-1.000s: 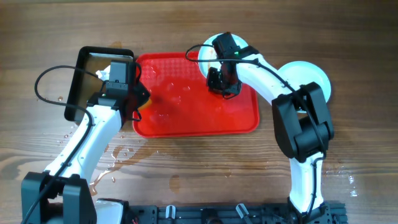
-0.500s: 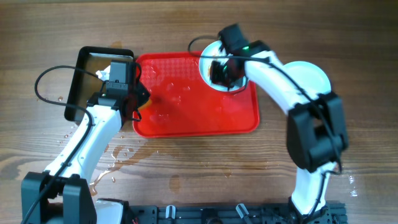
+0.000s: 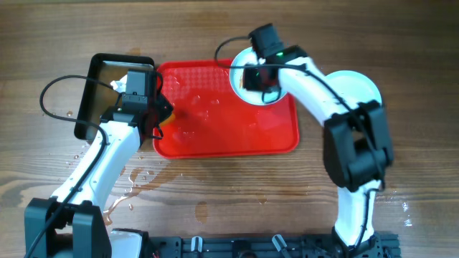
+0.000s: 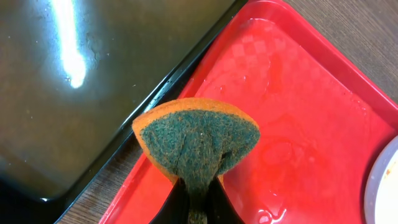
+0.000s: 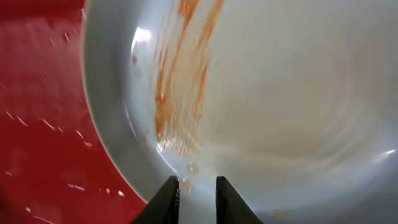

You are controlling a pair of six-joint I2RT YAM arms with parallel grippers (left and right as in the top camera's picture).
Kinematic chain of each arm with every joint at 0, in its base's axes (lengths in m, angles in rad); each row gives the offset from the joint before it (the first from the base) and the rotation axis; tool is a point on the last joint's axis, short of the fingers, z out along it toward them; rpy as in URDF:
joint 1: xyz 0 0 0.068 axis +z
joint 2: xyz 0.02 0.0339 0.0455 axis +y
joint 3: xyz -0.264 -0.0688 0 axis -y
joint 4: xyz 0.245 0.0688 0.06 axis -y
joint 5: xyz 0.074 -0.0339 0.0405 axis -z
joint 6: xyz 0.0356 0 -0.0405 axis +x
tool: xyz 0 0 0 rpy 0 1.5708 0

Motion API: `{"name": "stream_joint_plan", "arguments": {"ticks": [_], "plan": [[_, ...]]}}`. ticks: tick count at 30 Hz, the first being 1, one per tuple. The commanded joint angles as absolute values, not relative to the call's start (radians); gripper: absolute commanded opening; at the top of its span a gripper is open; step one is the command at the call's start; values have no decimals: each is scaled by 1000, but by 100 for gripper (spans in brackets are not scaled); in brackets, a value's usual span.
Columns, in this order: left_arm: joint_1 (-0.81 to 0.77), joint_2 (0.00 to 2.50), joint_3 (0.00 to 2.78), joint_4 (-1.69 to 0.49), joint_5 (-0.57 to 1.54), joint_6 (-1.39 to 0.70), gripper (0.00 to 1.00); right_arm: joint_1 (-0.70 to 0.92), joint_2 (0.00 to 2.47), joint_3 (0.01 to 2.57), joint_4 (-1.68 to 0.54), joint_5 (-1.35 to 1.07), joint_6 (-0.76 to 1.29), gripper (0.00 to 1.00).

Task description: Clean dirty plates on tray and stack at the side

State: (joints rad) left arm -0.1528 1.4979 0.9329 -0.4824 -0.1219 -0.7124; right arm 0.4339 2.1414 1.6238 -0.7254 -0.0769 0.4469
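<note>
A white plate with a pale blue rim (image 3: 242, 86) and orange-brown streaks (image 5: 180, 81) is over the far right corner of the red tray (image 3: 215, 136). My right gripper (image 3: 260, 84) is part open at its rim. A second plate (image 3: 358, 89) lies on the table right of the tray. My left gripper (image 3: 159, 115) is shut on a green and orange sponge (image 4: 198, 134), just above the tray's left edge (image 4: 311, 124).
A black pan with brownish liquid (image 3: 107, 72) stands against the tray's left side and fills the left of the left wrist view (image 4: 74, 93). Water drops lie on the wood at front left (image 3: 133, 183).
My right gripper has brought the streaked plate from the tray's far right edge to over the tray's corner. The left arm and sponge have not moved.
</note>
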Motion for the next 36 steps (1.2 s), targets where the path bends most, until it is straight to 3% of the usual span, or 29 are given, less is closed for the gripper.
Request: {"name": "stream_joint_plan", "arguments": {"ticks": [1,10,17,24,32,36], "plan": [[-149,1487,935,-484,-113,-711,4,489,2174,1628,-754,-52,429,21],[-149,1487,935,-484,-113,-711,4,570,2212,1629,-785,-117,442,21],[-149,1487,935,-484,-113,-711,4,571,2201,1633,-768,-416,221,21],[-149,1487,935,-483,-113,-711,4,573,2189,1633,-846,-517,100,22],[-149,1487,935,-454,-78,-654,4,426,2059,1633,-876,-453,328,27],[-149,1487,935,-398,24,-500,5,318,2032,1632,-918,-309,454,37]]}}
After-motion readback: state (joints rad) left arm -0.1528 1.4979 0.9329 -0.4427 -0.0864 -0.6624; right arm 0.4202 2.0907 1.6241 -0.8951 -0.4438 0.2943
